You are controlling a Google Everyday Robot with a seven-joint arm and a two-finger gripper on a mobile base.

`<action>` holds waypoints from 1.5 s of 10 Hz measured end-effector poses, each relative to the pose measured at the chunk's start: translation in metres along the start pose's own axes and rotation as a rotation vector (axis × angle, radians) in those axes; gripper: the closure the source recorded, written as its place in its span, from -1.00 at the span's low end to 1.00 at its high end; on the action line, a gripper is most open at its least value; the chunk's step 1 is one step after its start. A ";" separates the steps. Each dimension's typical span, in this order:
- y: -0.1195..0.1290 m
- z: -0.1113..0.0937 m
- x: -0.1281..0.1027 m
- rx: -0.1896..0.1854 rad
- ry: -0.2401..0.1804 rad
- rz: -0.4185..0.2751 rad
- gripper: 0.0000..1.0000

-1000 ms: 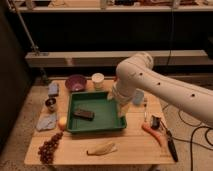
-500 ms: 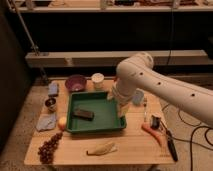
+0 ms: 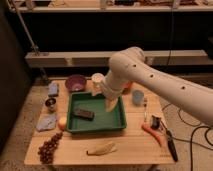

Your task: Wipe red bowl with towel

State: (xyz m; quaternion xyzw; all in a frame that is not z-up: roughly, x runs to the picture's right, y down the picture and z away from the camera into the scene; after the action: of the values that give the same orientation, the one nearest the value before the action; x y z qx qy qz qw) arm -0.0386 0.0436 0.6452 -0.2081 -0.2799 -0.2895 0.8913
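The towel (image 3: 46, 121), a pale blue-grey rag, lies flat near the left edge of the wooden table (image 3: 130, 147). Only an orange-red sliver of the red bowl (image 3: 129, 87) shows behind my white arm, at the back of the table right of centre. My gripper (image 3: 110, 104) hangs pointing down over the right half of the green tray (image 3: 95, 129). It is open, holds nothing, and is well to the right of the towel.
A dark block (image 3: 83, 114) lies in the tray. Behind it stand a purple bowl (image 3: 75, 82), a white cup (image 3: 97, 79) and a blue block (image 3: 53, 89). A light-blue cup (image 3: 138, 97), a carrot (image 3: 152, 132), a banana (image 3: 101, 148) and grapes (image 3: 48, 147) sit around.
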 end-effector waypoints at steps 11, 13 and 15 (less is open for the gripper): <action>-0.103 0.068 -0.132 0.116 -0.122 -0.282 -0.30; -0.103 0.069 -0.129 0.119 -0.114 -0.285 -0.30; -0.119 0.081 -0.129 0.129 -0.103 -0.305 -0.30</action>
State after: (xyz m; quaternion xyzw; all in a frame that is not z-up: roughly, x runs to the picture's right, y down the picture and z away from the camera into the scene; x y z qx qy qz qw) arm -0.2316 0.0498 0.6509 -0.1202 -0.3715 -0.3920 0.8330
